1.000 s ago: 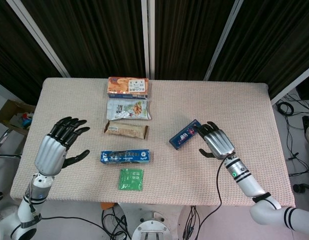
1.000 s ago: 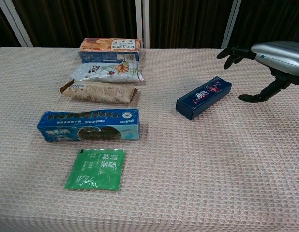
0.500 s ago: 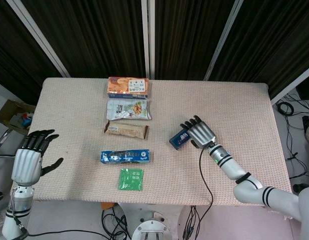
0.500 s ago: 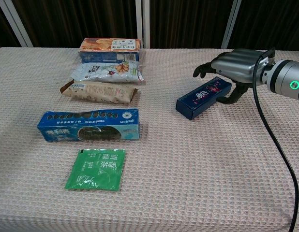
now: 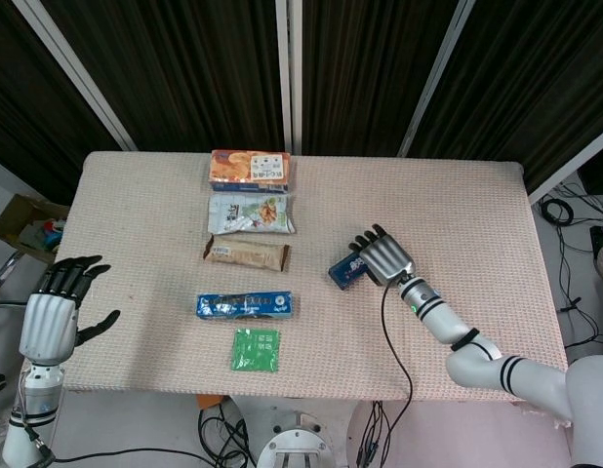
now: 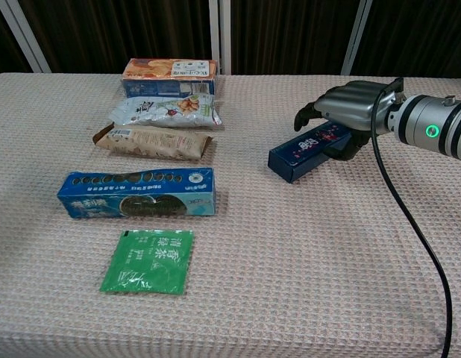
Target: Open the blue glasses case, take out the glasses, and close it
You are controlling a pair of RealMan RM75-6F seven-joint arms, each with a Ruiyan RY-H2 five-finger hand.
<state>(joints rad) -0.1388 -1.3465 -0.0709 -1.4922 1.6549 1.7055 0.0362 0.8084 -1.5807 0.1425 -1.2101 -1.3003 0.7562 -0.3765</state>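
The blue glasses case (image 6: 301,153) lies closed and slanted on the table (image 5: 458,210), right of centre; only its left end (image 5: 343,272) shows past the hand in the head view. My right hand (image 6: 350,108) lies over the case's right end, fingers curled across the far side and thumb pressed against the near side, gripping it. The same hand (image 5: 382,256) hides most of the case from above. My left hand (image 5: 50,317) hangs off the table's left edge with fingers spread, holding nothing. No glasses are visible.
A column of snacks lies left of centre: an orange box (image 6: 169,71), a pale bag (image 6: 165,110), a brown bar (image 6: 152,142), a long blue box (image 6: 137,193) and a green sachet (image 6: 150,261). A black cable (image 6: 409,216) trails from my right wrist.
My right hand came in over the case and its thumb closed against the near side; the case shifted slightly left. The left hand drew back off the table's left edge.
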